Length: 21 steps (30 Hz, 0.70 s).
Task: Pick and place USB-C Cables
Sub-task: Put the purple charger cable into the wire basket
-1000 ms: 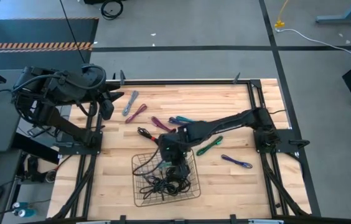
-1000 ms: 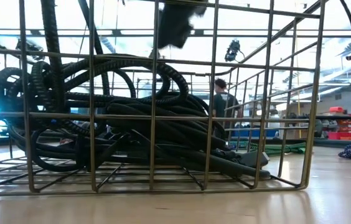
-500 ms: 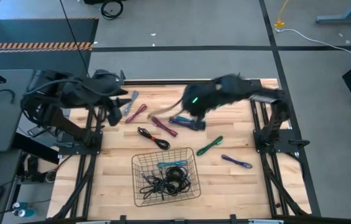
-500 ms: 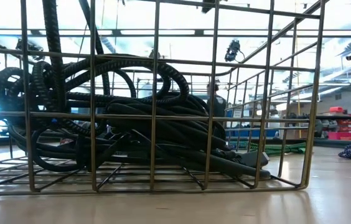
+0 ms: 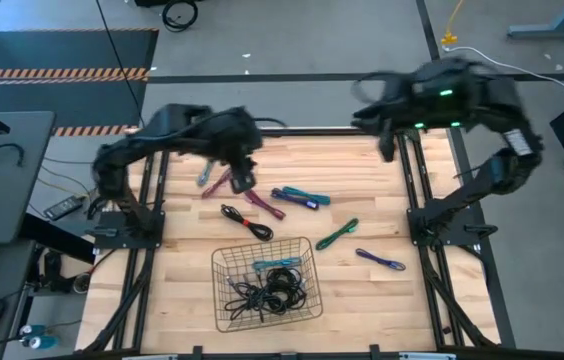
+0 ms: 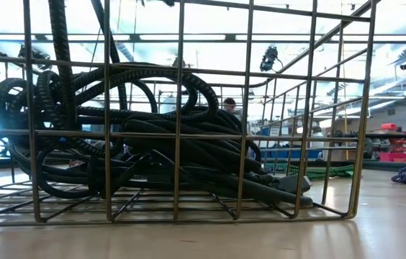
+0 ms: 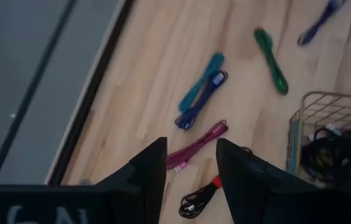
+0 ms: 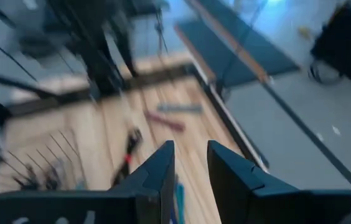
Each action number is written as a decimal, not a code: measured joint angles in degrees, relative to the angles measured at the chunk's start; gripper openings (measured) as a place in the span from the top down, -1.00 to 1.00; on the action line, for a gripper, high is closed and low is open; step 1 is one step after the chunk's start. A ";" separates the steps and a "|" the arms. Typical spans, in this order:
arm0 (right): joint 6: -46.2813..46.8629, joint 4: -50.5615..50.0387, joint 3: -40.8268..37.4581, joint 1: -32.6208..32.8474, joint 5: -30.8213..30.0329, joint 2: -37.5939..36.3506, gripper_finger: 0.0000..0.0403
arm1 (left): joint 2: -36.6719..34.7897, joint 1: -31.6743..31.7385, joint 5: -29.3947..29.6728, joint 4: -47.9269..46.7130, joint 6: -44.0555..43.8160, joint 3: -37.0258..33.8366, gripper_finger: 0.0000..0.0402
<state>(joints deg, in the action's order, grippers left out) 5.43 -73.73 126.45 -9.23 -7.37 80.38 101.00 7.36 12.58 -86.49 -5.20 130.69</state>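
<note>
Several USB-C cables lie loose on the wooden table: a grey one [image 5: 209, 165], magenta ones [image 5: 220, 182] [image 5: 264, 203], a teal and blue pair [image 5: 302, 196], a black one [image 5: 247, 222], a green one [image 5: 337, 234] and a purple one [image 5: 380, 260]. A wire basket [image 5: 214, 270] at the near middle holds black cables [image 6: 152, 158] and a teal one [image 5: 277, 263]. My left gripper [image 5: 244, 178] hangs open above the magenta cable [image 7: 197, 144] and touches nothing. My right gripper [image 5: 362, 112] is raised near the far right corner, open and empty [image 8: 191, 149].
Black frame rails [image 5: 402, 150] border the table on all sides. In the low view the basket's wires [image 6: 179, 108] fill the picture, and a person stands far off in the room behind. Bare wood lies left and right of the basket.
My right gripper has risen from the basket and drawn back toward the far right corner, tipping up. A teal cable now shows in the basket. My left gripper has swung from the far left corner toward the table's middle and sunk over the loose cables.
</note>
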 joint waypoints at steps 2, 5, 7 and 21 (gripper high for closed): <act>-0.02 1.91 0.00 0.02 1.10 -2.55 0.50 | 2.77 2.13 -1.28 0.48 2.05 0.00 0.27; 0.21 3.95 0.00 0.04 3.26 -6.02 0.50 | 6.72 5.08 -1.49 0.88 5.85 -0.02 0.27; 0.40 5.49 0.02 0.04 4.84 -8.06 0.50 | 9.05 7.08 -3.78 2.18 7.60 -0.02 0.27; -0.34 5.88 0.02 0.04 7.05 -13.88 0.50 | 15.36 12.12 -16.96 -3.62 2.05 -0.73 0.27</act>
<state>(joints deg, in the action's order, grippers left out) 5.09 -67.85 126.48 -9.19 -0.32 66.50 116.36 19.48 -4.38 -90.10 -3.15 129.96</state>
